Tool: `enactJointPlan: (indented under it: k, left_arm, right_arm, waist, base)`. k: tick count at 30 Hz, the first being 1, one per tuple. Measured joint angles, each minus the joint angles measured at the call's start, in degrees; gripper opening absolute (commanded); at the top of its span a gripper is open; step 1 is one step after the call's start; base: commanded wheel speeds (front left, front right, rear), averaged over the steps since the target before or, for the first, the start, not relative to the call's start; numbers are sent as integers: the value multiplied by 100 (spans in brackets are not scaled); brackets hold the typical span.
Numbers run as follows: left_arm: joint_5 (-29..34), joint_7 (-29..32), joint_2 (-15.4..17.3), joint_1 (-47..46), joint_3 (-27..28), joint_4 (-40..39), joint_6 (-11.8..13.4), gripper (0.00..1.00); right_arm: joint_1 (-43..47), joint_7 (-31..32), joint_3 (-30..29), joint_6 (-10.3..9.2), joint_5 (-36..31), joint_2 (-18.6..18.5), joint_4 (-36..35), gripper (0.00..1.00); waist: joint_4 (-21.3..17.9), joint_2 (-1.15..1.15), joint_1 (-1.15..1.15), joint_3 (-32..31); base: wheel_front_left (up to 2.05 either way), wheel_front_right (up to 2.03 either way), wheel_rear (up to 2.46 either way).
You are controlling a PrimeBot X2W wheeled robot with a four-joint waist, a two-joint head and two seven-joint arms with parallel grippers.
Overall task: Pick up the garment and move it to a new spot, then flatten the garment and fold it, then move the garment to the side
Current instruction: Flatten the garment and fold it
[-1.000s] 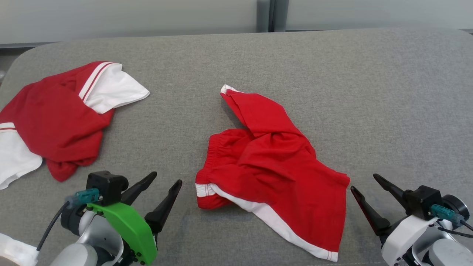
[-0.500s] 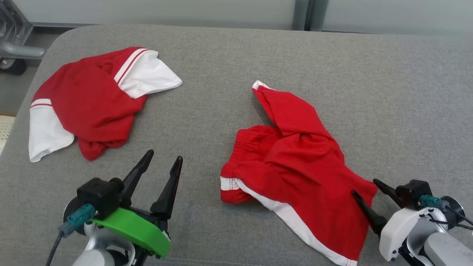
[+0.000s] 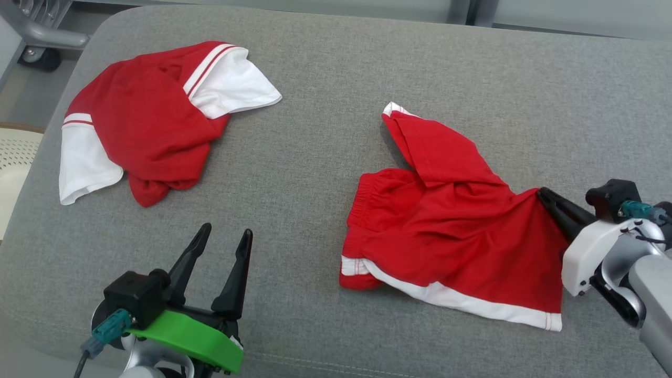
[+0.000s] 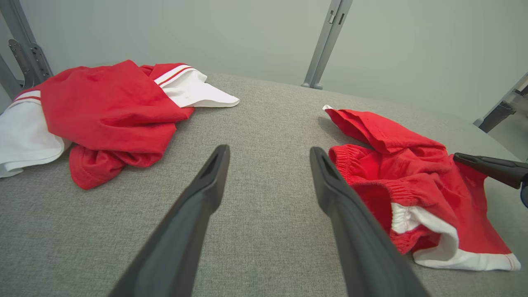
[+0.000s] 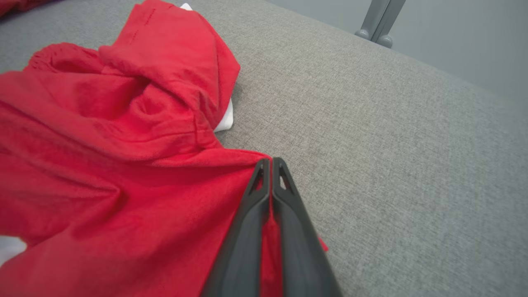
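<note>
Right end effector point(image 3: 542, 193) clamped on a thin pinch of the garment point(image 3: 451, 236) near the desk's point(image 3: 325, 63) right edge; lifting could pull it free. Left end effector point(image 3: 226, 231) spread apart

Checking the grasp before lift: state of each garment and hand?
red shorts: crumpled on the grey surface, right edge pinched.
red-and-white shirt: crumpled, untouched.
left hand: open, empty.
right hand: shut on the red shorts' edge.
</note>
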Motion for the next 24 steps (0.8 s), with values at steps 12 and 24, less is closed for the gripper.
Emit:
enactJointPlan:
  k: [12, 24]
  left_arm:
    - [33, -166, -66, -4, -104, 136, 0, 100]
    - [48, -346, -60, 16, 105, 333, 13, 100]
  right_arm:
    - [-650, 350, 85, 56, -88, -335, 504, 100]
    - [-650, -189, 107, 56, -164, -327, 357, 100]
  waist:
    - [101, 0, 0, 107]
    - [-92, 0, 0, 0]
  base:
    - [0, 0, 0]
    - [0, 0, 0]
